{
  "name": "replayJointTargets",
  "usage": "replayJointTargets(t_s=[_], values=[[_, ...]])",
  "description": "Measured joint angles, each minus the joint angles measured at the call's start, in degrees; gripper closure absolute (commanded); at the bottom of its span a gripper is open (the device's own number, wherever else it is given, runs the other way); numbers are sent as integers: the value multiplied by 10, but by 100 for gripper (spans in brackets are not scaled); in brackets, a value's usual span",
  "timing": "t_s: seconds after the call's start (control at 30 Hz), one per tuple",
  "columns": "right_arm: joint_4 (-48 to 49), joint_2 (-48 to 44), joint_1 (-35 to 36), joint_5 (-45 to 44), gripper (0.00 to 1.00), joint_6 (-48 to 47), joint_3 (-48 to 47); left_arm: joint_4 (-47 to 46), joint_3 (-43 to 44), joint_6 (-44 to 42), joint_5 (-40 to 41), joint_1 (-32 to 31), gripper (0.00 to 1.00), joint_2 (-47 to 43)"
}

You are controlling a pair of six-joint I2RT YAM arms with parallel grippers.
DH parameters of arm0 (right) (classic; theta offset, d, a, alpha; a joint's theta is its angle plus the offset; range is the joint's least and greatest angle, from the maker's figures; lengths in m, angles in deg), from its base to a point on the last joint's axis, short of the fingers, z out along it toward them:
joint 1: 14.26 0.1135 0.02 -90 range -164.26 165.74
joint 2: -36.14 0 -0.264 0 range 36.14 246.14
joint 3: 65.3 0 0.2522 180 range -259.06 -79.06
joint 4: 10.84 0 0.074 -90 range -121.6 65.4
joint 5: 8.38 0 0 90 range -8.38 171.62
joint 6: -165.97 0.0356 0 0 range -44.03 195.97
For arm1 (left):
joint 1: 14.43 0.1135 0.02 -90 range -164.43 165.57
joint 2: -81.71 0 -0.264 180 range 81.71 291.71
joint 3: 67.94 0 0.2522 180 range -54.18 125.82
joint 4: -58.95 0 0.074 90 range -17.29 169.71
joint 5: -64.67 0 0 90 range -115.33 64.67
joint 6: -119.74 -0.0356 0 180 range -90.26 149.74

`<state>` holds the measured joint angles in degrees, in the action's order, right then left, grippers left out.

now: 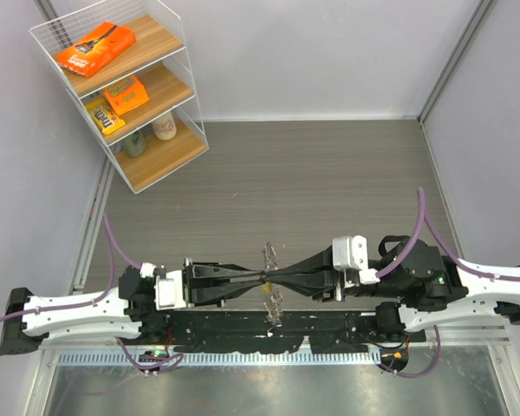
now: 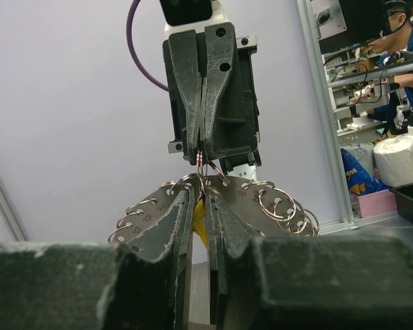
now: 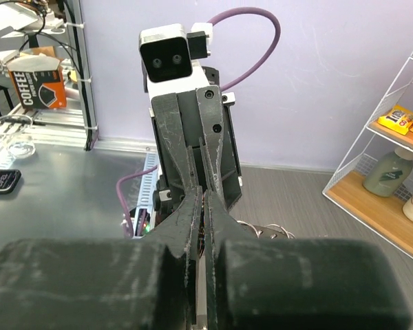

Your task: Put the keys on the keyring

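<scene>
My two grippers meet tip to tip above the near part of the table. The keyring [image 1: 269, 256] hangs between them as a stiff, flat metal plate with small wire rings [image 2: 258, 198] along its rim. My right gripper [image 1: 278, 279] is shut on one wire ring of it, with the pinch at its tips in the left wrist view [image 2: 200, 158]. My left gripper [image 2: 202, 201] is shut on a brass-yellow key [image 2: 200, 221], which pokes out between the fingers right under the keyring. In the right wrist view, only a few rings of the keyring [image 3: 275, 232] show past the right fingers.
A white wire shelf [image 1: 126, 87] with snack packs and bottles stands at the far left corner. A black rail [image 1: 269, 329] runs along the near edge between the arm bases. Grey walls close in the wooden table [image 1: 329, 182].
</scene>
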<state>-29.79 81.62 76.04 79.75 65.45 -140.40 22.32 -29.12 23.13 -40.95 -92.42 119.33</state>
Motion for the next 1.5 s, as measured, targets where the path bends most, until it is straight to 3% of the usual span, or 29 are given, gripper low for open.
replayJointTargets(t_s=[0.4,0.57,1.5], values=[[142,-16,2,-24,94,2,79,-4,0,0,0,0,72,6],[156,-23,3,-27,94,2,89,0,0,2,-1,0,67,2],[158,-25,3,-28,94,4,90,87,46,32,-16,0,64,-6]])
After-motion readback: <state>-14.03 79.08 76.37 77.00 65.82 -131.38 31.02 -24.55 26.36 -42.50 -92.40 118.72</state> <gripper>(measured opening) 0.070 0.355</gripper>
